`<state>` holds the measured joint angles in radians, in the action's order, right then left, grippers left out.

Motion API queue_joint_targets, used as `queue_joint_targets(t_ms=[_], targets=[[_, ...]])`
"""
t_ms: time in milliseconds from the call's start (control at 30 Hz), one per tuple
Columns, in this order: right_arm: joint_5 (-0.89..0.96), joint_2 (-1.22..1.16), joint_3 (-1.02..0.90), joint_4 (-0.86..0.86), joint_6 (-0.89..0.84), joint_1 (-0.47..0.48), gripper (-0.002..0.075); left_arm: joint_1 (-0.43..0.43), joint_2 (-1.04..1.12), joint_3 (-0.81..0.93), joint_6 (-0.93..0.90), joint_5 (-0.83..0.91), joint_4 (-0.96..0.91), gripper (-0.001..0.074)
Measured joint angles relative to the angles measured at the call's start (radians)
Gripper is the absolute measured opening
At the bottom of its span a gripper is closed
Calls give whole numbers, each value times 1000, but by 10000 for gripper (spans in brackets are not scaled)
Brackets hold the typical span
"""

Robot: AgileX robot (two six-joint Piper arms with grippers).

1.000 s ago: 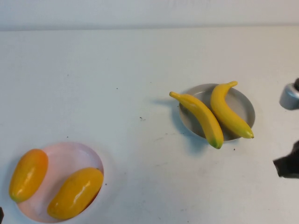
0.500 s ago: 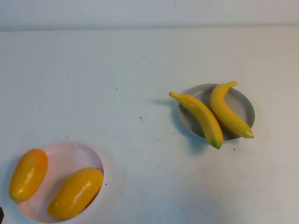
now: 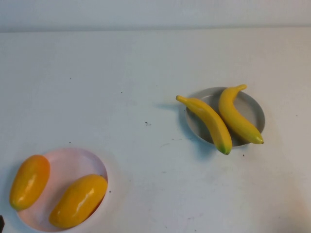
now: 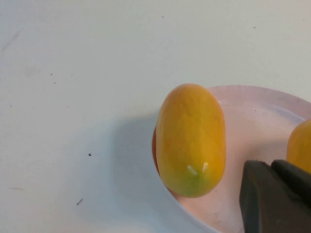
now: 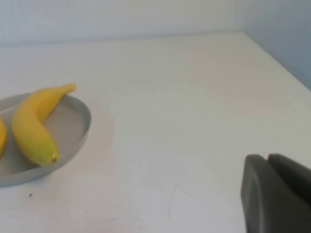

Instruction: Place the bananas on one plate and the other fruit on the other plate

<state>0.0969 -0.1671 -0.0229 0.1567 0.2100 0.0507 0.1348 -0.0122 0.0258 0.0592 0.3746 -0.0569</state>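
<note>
Two bananas [image 3: 210, 122] [image 3: 236, 116] lie side by side on the grey plate [image 3: 256, 109] at the right; the left one overhangs the rim at both ends. Two orange-yellow oval fruits [image 3: 30, 181] [image 3: 78, 200] lie on the pink plate [image 3: 63, 165] at the front left, the left one resting over its rim. Neither gripper shows in the high view. In the left wrist view my left gripper [image 4: 271, 165] is shut and empty just above the pink plate [image 4: 252, 126], beside one oval fruit [image 4: 190, 138]. In the right wrist view my right gripper [image 5: 267, 158] is shut and empty over bare table, well apart from the grey plate [image 5: 68, 121] and a banana [image 5: 34, 124].
The white table [image 3: 146, 73] carries only the two plates. Its far edge meets a pale wall. The right wrist view shows the table's far right corner [image 5: 243, 34].
One second ago my right arm showed at the right edge of the high view. It has drawn back out of that view. The fruit and plates have not moved.
</note>
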Motion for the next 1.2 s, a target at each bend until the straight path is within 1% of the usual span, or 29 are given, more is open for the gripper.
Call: queue_joint_targets(t_ms=[167,333,633,867,933,1000,1067,1200], targets=[[65,112,-2,-11,0,9,-15,0,0,0,0,0,0,-4],[131,173,-2,-20,0,2,-15,0,0,0,0,0,0,-4],[197,174,-2,-28,0,-90,-15,0,0,0,0,1,0,-4],[243,176,-2,-49,-14,-97,-15,0,0,0,0,1,0,-4],[246,177,-2,-112,-93,-97,-15,0,0,0,0,1,0,-4],[247,179,-2,-205,-230,-97,-15,0,0,0,0,1,0,-4],[247,181,-2,-259,-317,-97,-15,0,0,0,0,1,0,-4],[248,181,-2,-294,-375,-97,-15,0,0,0,0,1,0,-4]])
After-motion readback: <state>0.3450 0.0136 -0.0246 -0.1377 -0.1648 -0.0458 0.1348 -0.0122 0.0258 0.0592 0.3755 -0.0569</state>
